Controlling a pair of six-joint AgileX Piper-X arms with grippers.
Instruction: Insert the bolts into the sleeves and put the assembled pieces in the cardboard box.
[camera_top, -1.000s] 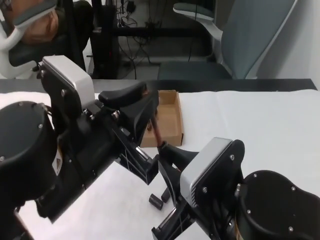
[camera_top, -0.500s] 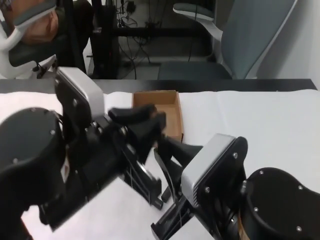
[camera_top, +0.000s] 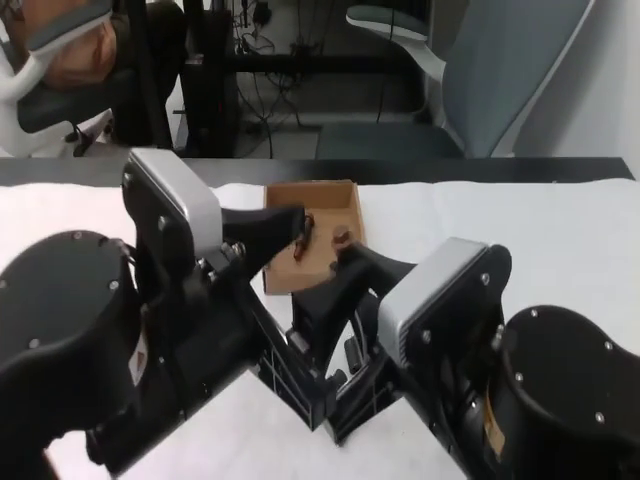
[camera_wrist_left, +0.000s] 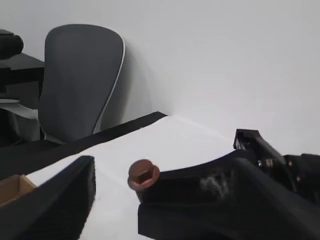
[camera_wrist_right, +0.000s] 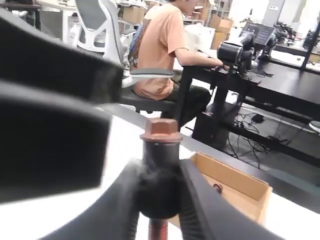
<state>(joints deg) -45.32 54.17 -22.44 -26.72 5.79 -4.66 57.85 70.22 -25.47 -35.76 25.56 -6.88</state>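
Item 1 – left gripper (camera_wrist_left: 117, 192). It sits at about 9 o'clock on my high view. Its fingers stand apart with white bench (camera_top: 520, 220) showing between them, and I see nothing clamped in it. In the left wrist view a copper bolt head shows just beside the dark finger mass, though I cannot tell if it touches a finger.

Item 2 – cardboard box (camera_top: 320, 205). It lies at 12 o'clock from the two grippers, open side up on the white bench. One dark-and-copper piece (camera_top: 304, 243) lies inside, toward the box's 9 o'clock wall.

Item 3 – right gripper (camera_wrist_right: 161, 172). It reaches in from 4 o'clock, its tip near the box's near edge. The fingers are closed narrow around a black sleeve (camera_wrist_right: 160, 195) and grip it at its middle. The sleeve stands upright.

Item 4 – bolt (camera_wrist_right: 161, 131). It is seated through the held sleeve, with the copper hex head resting on the sleeve's upper end and the threaded shank showing below. In the right wrist view the box lies behind it.

Item 5 – office chair (camera_top: 500, 80). It stands at 1 o'clock, beyond the bench's far edge.
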